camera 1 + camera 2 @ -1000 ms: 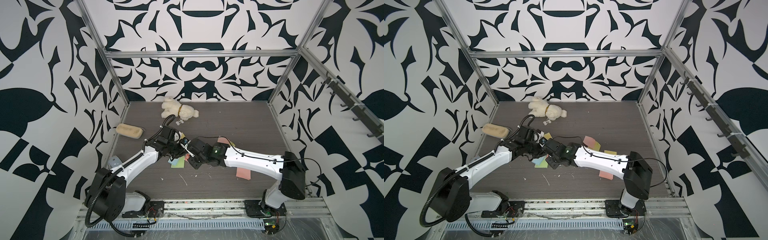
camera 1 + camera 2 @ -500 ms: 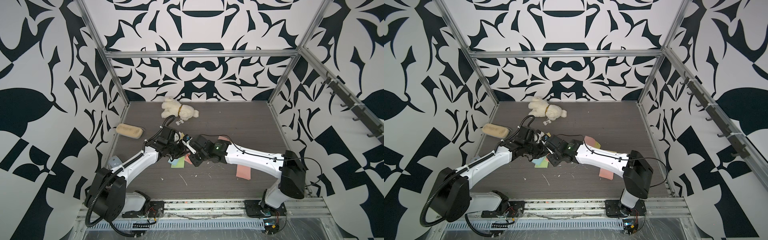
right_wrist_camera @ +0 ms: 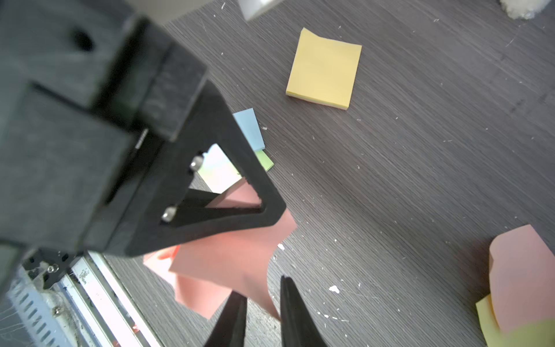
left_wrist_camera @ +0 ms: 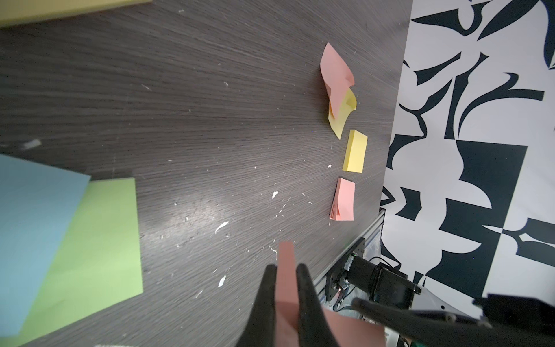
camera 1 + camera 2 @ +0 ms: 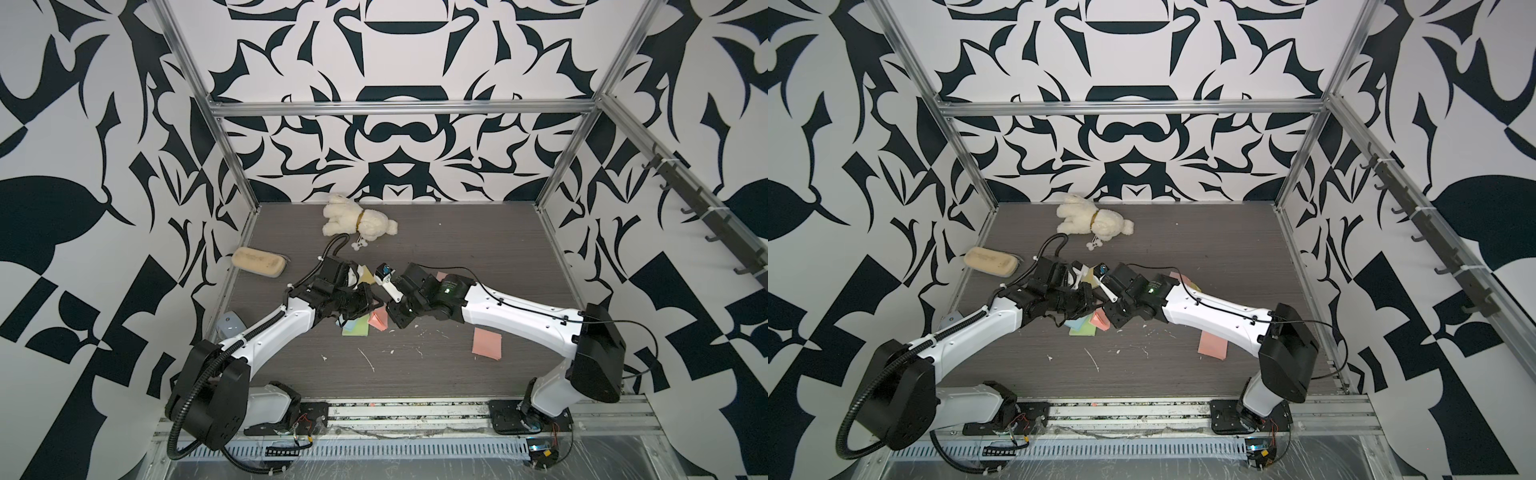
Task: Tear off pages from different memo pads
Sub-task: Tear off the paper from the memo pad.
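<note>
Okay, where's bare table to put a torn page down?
Free: back right, between the plush dog and the wall; and the front strip between the green pad and the rail. Crowded: mid-table, where left gripper and right gripper meet at the held pink pad.

No legible text or labels.

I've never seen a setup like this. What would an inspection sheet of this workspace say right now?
Surface: dark wood-grain table, dotted with white specks.
Job's things: pink paper, gripped; yellow pad; blue square overlapping green square; pink pad; curled pink page on yellow page.
Clutter: plush toy, tan block.
Grippers: left gripper shut on the pink paper; right gripper open beside it.
Cables: black hose loops off left arm; thin cable along right arm.
Surroundings: black-and-white patterned walls, metal frame, hook rail.
</note>
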